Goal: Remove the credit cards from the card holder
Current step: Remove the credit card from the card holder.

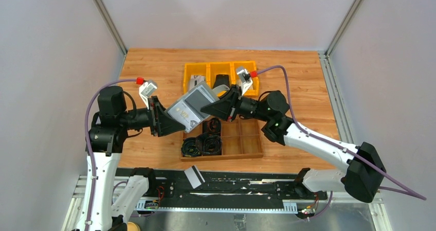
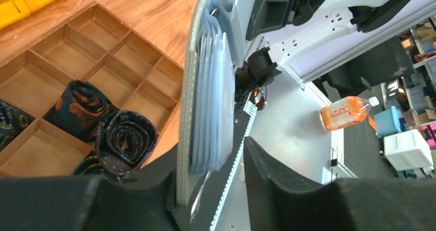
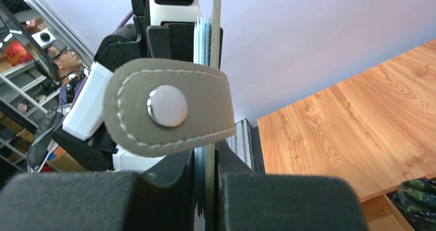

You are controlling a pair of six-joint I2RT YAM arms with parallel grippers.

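Observation:
The grey card holder (image 1: 191, 107) hangs in the air over the table's middle, between both grippers. My right gripper (image 1: 215, 109) is shut on its right edge; in the right wrist view the fingers (image 3: 154, 200) pinch the grey cover and bluish sleeves (image 3: 203, 40), and the snap flap (image 3: 167, 105) hangs in front. My left gripper (image 1: 172, 120) is open around the left edge: in the left wrist view (image 2: 211, 156) one finger touches the cover (image 2: 185, 112), the other stands apart from the stack of cards (image 2: 210, 97). One card with a dark stripe (image 1: 194, 176) lies on the black rail.
Yellow bins (image 1: 244, 66) stand at the back, with a black item (image 1: 222, 81) in the middle one. A brown divided tray (image 1: 244, 141) under the holder has rolled dark ties (image 1: 203, 142) in its left cells. The table's front edge and black rail (image 1: 247, 182) are near.

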